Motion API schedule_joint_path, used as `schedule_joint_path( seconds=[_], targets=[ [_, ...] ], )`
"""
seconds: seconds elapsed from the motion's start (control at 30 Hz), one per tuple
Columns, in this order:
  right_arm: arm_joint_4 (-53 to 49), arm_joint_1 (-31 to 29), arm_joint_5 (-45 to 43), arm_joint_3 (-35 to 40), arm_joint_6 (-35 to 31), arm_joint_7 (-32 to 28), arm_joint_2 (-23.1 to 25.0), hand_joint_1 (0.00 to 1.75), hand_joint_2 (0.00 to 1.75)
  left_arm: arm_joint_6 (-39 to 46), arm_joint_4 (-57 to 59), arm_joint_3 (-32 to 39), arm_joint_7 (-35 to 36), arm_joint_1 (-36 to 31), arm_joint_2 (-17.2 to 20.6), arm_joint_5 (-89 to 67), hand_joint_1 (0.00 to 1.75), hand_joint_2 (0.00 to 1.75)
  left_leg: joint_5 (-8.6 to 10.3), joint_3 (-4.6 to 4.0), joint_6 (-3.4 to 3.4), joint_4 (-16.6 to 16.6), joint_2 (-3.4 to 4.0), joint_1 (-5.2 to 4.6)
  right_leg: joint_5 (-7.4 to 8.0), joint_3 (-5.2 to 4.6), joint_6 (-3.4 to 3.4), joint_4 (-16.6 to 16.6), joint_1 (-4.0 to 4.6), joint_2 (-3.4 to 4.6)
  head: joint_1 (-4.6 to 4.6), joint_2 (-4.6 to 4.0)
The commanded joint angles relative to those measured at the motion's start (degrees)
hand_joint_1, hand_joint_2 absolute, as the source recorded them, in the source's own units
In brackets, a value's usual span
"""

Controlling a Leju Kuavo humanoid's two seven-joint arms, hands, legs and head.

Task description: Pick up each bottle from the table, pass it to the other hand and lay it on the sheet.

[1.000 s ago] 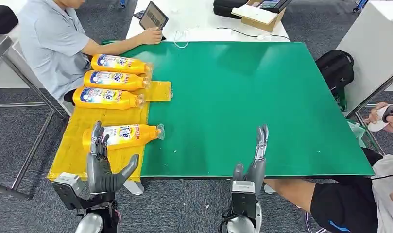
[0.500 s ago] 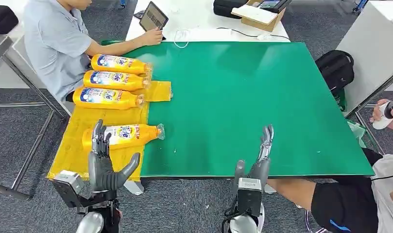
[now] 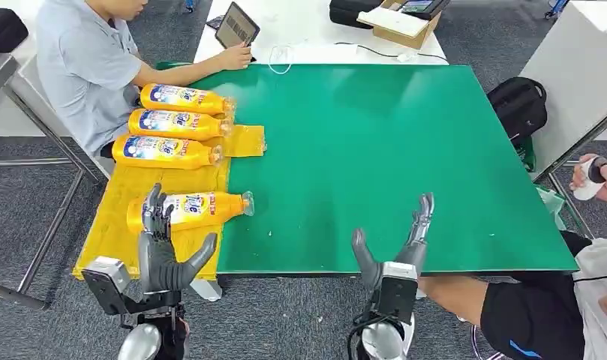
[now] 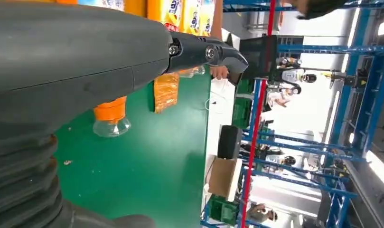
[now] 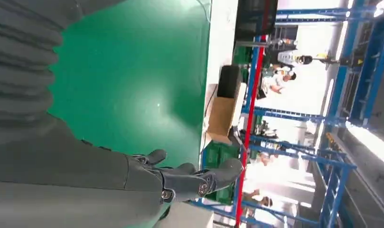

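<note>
**Operator:** What do the labels read?

**Inspector:** You have four orange bottles, each with a blue and white label. The lettering is too small for you to read with certainty, so I record no brand. The nearest bottle (image 3: 187,209) lies on its side just beyond the fingertips of the left hand (image 3: 163,251), its clear cap pointing toward the right hand (image 3: 398,251) and hanging past the sheet's edge over the green surface.

**Operator:** And the other three?

**Inspector:** The second bottle (image 3: 165,151), third bottle (image 3: 178,124) and fourth bottle (image 3: 184,98) lie side by side farther out from the left hand, all on their sides, caps the same way. All rest on the yellow sheet (image 3: 120,225), a thin, slightly wrinkled sheet covering the table end on the left hand's side.

**Operator:** State of the hands?

**Inspector:** Your left hand is empty, fingers upright and spread, thumb out; whether it touches the nearest bottle, you cannot tell. Your right hand holds nothing, fingers extended, thumb apart, raised at the near edge of the green table (image 3: 375,150), well apart from every bottle.

**Operator:** Surface and surroundings?

**Inspector:** The table top is smooth, glossy green. A seated person (image 3: 82,67) in a grey shirt is beyond the bottles, one hand by a tablet (image 3: 237,25).
</note>
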Motion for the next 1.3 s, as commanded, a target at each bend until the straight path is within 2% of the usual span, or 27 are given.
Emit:
schedule_joint_path(
  seconds=[0.03, 0.33, 0.37, 0.4, 0.47, 0.7, 0.93, 0.97, 1.0, 1.3],
  targets=[
    [6.3, -2.0, -0.7, -3.5, -0.1, 0.1, 0.7, 0.0, 1.75, 2.1, 4.2, -0.3, 0.0, -2.2, 1.0, 1.2, 0.0, 1.75, -0.07, 0.31, -0.05, -0.1, -0.01, 0.04, -0.06, 0.32, -0.1, -0.1, 0.04, 0.0, -0.02, 0.0],
    [6.5, -2.1, -1.1, -4.9, -0.1, 0.1, 0.8, 0.0, 1.75, 1.2, 6.2, 0.5, -0.8, -2.2, 0.6, 0.5, 0.0, 1.75, -0.01, 0.11, -0.02, -0.1, 0.0, 0.01, 0.0, 0.11, -0.04, -0.1, 0.01, 0.01, -0.02, 0.0],
    [6.5, -2.1, -1.1, -4.9, -0.1, 0.1, 0.8, 0.0, 1.75, 1.2, 6.2, 0.5, -0.8, -2.2, 0.6, 0.5, 0.0, 1.75, -0.11, 0.37, -0.06, -0.1, 0.04, 0.02, -0.1, 0.36, -0.12, -0.1, 0.03, 0.05, -0.02, 0.0],
    [8.1, -2.3, -1.1, -4.1, -0.1, 0.1, 0.8, 0.0, 1.75, 1.3, 6.5, 0.8, -0.9, -2.2, 0.4, 0.6, 0.0, 1.75, -0.04, 0.19, -0.03, -0.1, -0.01, 0.02, -0.04, 0.19, -0.07, -0.1, 0.02, 0.0, -0.02, 0.0],
    [7.8, -2.1, -0.1, -4.3, -0.1, 0.1, 1.1, 0.0, 1.75, 1.2, 6.6, 0.7, -1.1, -2.0, 0.3, 0.6, 0.0, 1.75, -0.12, 0.38, -0.07, -0.1, 0.04, 0.05, -0.1, 0.37, -0.12, -0.1, 0.05, 0.05, -0.02, 0.0],
    [6.9, -2.0, 0.1, -4.3, -0.1, 0.1, 1.2, 0.0, 1.75, 1.1, 6.9, 0.6, -1.5, -1.5, 0.2, 0.7, 0.0, 1.75, -0.04, 0.18, -0.03, -0.1, 0.02, 0.01, -0.04, 0.17, -0.06, -0.1, 0.01, 0.02, -0.02, 0.0],
    [7.0, -1.9, 0.3, -4.1, -0.1, 0.1, 1.2, 0.0, 1.75, 1.1, 6.8, 0.6, -1.5, -1.4, 0.2, 0.8, 0.0, 1.75, -0.13, 0.34, -0.05, 0.0, 0.06, 0.03, -0.11, 0.34, -0.11, 0.0, 0.04, 0.07, -0.02, 0.0],
    [7.1, -1.5, 0.5, -3.9, -0.1, 0.1, 1.2, 0.0, 1.75, 1.1, 6.5, 0.6, -1.6, -0.9, 0.1, 0.8, 0.0, 1.75, -0.03, 0.13, -0.03, -0.1, 0.03, 0.01, -0.02, 0.14, -0.05, 0.0, 0.01, 0.03, -0.02, 0.0],
    [7.1, -1.5, 0.5, -3.9, -0.1, 0.1, 1.2, 0.0, 1.75, 1.1, 6.5, 0.6, -1.6, -0.9, 0.1, 0.8, 0.0, 1.75, -0.13, 0.33, -0.06, 0.0, 0.06, 0.03, -0.1, 0.33, -0.11, 0.0, 0.04, 0.07, -0.02, 0.0],
    [7.2, -1.2, 0.5, -4.1, -0.1, 0.1, 1.3, 0.0, 1.75, 1.2, 5.9, 0.6, -1.6, -0.5, 0.2, 0.7, 0.0, 1.75, -0.13, 0.33, -0.06, 0.0, 0.04, 0.03, -0.12, 0.32, -0.11, 0.0, 0.04, 0.05, -0.02, 0.0]
  ],
)
